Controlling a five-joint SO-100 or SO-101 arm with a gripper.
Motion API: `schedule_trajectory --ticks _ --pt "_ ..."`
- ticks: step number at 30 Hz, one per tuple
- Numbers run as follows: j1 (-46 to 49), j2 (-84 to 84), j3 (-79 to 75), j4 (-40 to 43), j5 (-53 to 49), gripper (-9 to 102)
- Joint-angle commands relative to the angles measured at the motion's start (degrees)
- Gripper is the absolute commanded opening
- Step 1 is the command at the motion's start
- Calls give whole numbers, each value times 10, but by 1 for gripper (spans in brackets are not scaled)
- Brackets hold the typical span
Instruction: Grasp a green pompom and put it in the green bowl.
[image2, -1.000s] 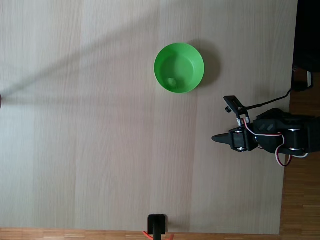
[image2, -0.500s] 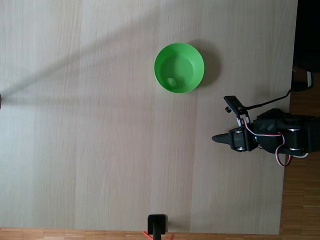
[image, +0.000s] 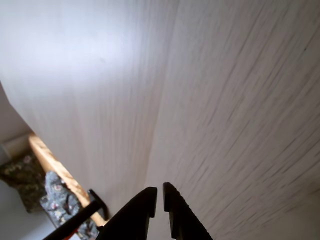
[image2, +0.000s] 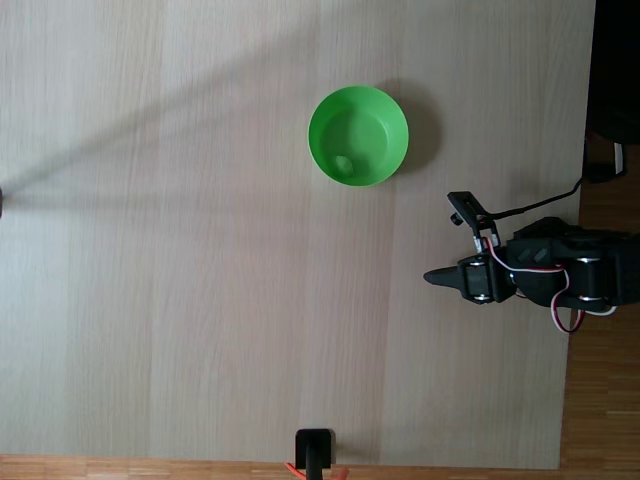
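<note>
So the gripper (image2: 432, 277) sits over by the right edge of the counter (image2: 200, 300) in the fixed view, tips pointing left, with the arm folded up behind it. In the wrist view the gripper (image: 157, 192) has its two black jaws pinched nearly together, just a thin slit between them and nothing caught in there, with bare light wood grain beyond the tips.

The green bowl (image2: 385, 108) is up and to the left of the gripper in the fixed view, well apart from it. The green pompom (image2: 344, 163) is already lying inside the bowl, down on the floor of it toward the lower left side; it's tiny and nearly the same colour as the plastic, so it's more of a pale fuzzy smudge than a clear ball.

There's also a black clamp thing (image2: 314, 449) on the counter's bottom edge, below and to the left of the gripper.
</note>
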Motion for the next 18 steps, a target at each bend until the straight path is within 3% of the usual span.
schedule_trajectory --ticks 1,18 --pt "-4 32 -4 0 -3 0" --pt "-6 32 -4 4 -3 0"
